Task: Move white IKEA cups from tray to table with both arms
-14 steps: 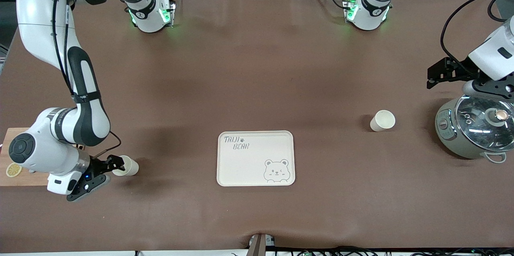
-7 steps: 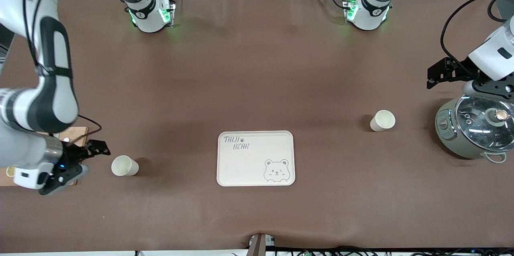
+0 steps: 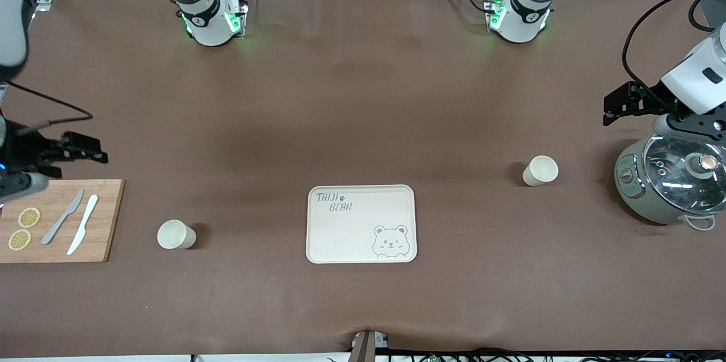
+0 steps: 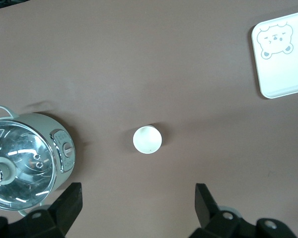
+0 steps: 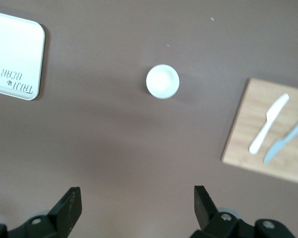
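Front view is showing two small cream-white tapered cups standing upright beside the cream bear-printed rectangular tray [image 3: 361, 223]: one cup [image 3: 176, 234] toward my right arm's end, the other cup [image 3: 540, 170] toward my left arm's end. I am holding my right gripper [image 5: 134, 210] and left gripper [image 4: 138, 208] wide open and empty, each hanging over bare brown table [image 3: 363, 95] with a cup below.

Cream-white cups [image 3: 176, 234], brown table [image 3: 363, 112]

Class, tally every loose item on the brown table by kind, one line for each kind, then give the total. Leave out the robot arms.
Small cream-white round cups: 2
Cream rectangular bear tray: 1
Wooden cutting board: 1
Knives, one grey and one white: 2
Lemon slices: 2
Grey-green cooker with glass lid: 1
Total: 9
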Controlling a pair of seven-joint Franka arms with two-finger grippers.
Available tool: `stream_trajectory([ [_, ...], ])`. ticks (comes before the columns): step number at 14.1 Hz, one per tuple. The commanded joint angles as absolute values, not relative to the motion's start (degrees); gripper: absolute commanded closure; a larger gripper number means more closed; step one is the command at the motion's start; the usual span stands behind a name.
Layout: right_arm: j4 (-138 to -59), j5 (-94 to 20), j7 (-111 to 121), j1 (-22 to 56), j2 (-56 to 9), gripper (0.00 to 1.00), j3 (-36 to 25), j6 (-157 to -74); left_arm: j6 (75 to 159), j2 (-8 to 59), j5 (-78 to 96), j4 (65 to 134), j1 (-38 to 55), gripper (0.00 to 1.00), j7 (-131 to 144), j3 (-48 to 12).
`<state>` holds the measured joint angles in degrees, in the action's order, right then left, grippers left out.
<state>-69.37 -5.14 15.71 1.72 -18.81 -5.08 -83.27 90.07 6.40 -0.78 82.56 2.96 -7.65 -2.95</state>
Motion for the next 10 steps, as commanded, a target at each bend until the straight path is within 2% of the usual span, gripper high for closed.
stream_trajectory([
  [1,-78.4,-1.5,11.2,1.7,-10.2,0.00,-4.7,-84.5,88.3,6.1,-2.8,82.2,3.3,0.00,-8.3,-3.3],
  [5,-92.3,-1.4,11.2,-0.8,-1.3,0.00,-4.9,-93.7,87.7,6.2,-2.8,82.2,3.3,0.00,-8.6,-3.3],
  [10,-91.2,7.0,11.8,-0.2,-0.7,0.00,-4.5,-93.4,87.7,6.6,-2.7,82.2,3.3,0.00,-8.0,-3.5],
])
